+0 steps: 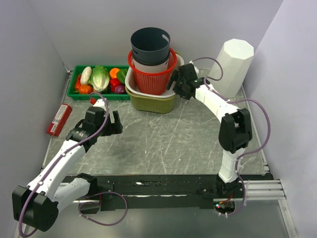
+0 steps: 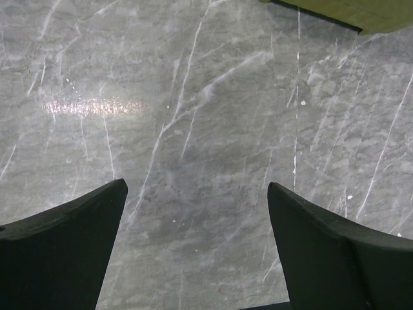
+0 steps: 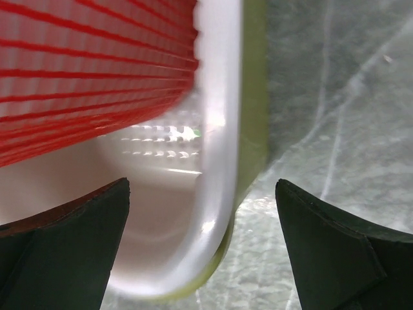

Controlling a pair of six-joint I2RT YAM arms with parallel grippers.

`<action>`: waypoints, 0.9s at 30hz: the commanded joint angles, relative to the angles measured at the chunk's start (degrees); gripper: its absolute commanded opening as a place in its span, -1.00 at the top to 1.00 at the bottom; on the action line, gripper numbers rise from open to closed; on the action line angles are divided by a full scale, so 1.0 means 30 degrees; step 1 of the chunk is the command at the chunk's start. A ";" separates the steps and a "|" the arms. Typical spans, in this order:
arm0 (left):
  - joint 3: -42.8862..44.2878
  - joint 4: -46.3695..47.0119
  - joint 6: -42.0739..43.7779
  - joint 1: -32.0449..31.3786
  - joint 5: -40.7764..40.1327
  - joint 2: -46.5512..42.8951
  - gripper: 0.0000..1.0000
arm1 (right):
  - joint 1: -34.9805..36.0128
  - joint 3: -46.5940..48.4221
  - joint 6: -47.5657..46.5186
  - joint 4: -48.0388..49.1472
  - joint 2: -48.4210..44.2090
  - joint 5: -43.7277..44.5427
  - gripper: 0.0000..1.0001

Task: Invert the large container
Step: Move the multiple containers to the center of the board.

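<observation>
1. Top view. The olive tub, which I take for the large container, sits mouth up at the back of the table. A white basin, a red basket and a dark grey bucket are nested in it. Nothing is turned yet. My right claw is at the tub's right rim, jaws spread. My left claw hovers near the tub's front left, apart from it.
2. Left wrist. My left claw is spread wide and empty, with only marble between the fingers. A corner of the tub shows at the top edge.
3. Right wrist. My right claw is wide and unclosed. The basin's rim and the tub's wall lie between the fingers, with red mesh to the left. I cannot tell whether anything touches.
4. Judgement: the task is barely begun. Gripping, lifting and tipping all remain, and the nested load may spill.
</observation>
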 commanded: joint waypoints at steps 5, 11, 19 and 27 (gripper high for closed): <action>0.0344 0.0685 0.0085 0.0087 -0.0414 -0.0418 -0.93 | 0.1683 0.1378 -0.0633 -0.2837 0.1194 0.3592 -1.00; 0.0286 0.0685 -0.0003 0.0087 -0.0854 -0.0916 -0.93 | 0.2240 -0.2106 -0.1043 -0.2661 -0.0445 0.4856 -1.00; 0.0257 0.0597 -0.0296 0.0087 -0.1996 -0.1854 -0.93 | 0.3002 -0.6857 -0.3561 -0.1196 -0.3728 0.4683 -1.00; 0.0257 0.0509 -0.0501 0.0087 -0.2671 -0.2381 -0.93 | 0.5198 -0.9992 -0.5085 -0.0788 -0.5751 0.4857 -1.00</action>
